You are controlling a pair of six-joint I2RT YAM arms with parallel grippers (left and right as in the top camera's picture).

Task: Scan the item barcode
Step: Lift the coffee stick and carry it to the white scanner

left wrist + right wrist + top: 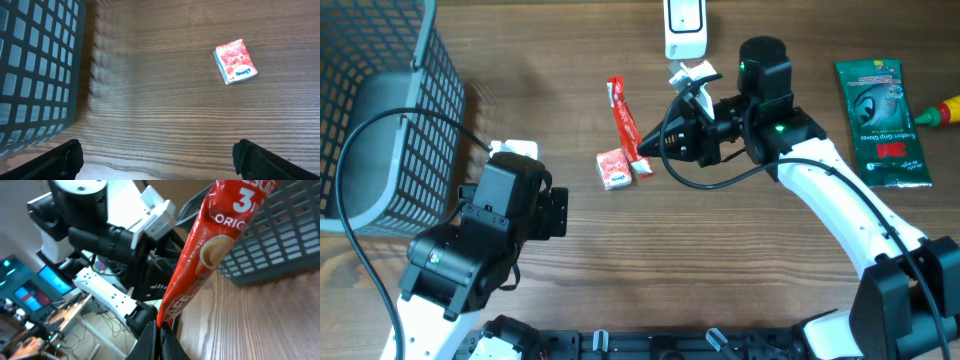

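Nearest me the left gripper hangs wide open beside the mesh basket, while farther on the right gripper pinches one end of the red coffee sachet, its length jutting beyond the jaws, short of the barcode scanner.

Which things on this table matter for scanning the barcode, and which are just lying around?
For the job:
- red coffee sachet, pinched in the right gripper
- white device at the far edge, probably the scanner

Lying about:
- red tissue pack
- green glove packet
- grey basket
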